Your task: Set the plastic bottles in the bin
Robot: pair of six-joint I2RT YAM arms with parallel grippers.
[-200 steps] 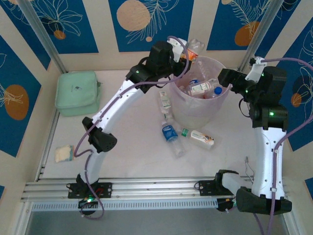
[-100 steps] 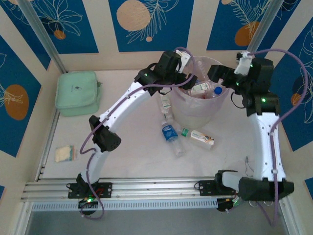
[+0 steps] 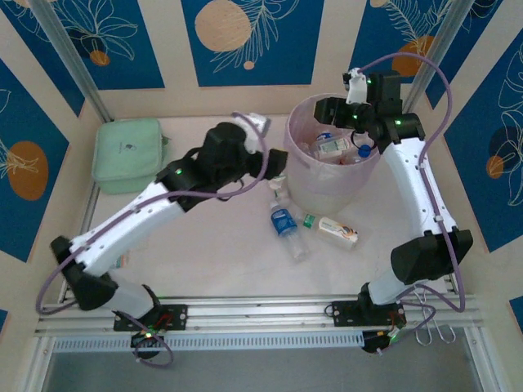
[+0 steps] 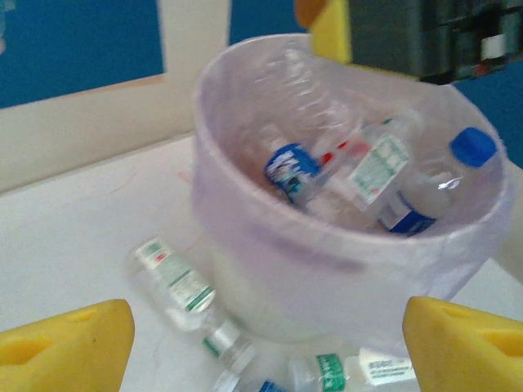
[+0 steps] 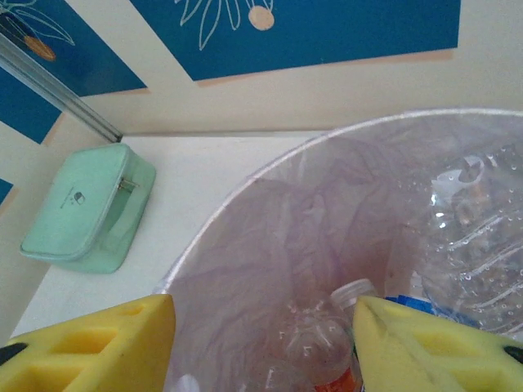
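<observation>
The bin [image 3: 304,186] stands at the back of the table with several plastic bottles [image 3: 333,148] inside. In the left wrist view, its rim [image 4: 245,214] is close ahead, with a blue-capped bottle [image 4: 441,175] inside. My left gripper [image 3: 263,167] [image 4: 270,351] is open and empty just left of the bin, above a green-labelled bottle [image 4: 173,279] on the table. My right gripper [image 3: 325,114] [image 5: 261,347] hangs open over the bin's far rim, above an orange-labelled bottle [image 5: 327,355] lying inside. A blue-labelled bottle [image 3: 283,220] and a white-and-orange one [image 3: 337,232] lie in front of the bin.
A mint-green pouch [image 3: 128,155] [image 5: 90,208] sits at the back left by the wall. The white-and-orange bottle [image 3: 298,247] in front of the bin is green at one end. Metal rails [image 3: 245,314] run along the near edge.
My left gripper opened over the bin, let go of its clear bottle, then drew back left and down beside the bin. My right gripper swung from the bin's right side to over its far rim.
</observation>
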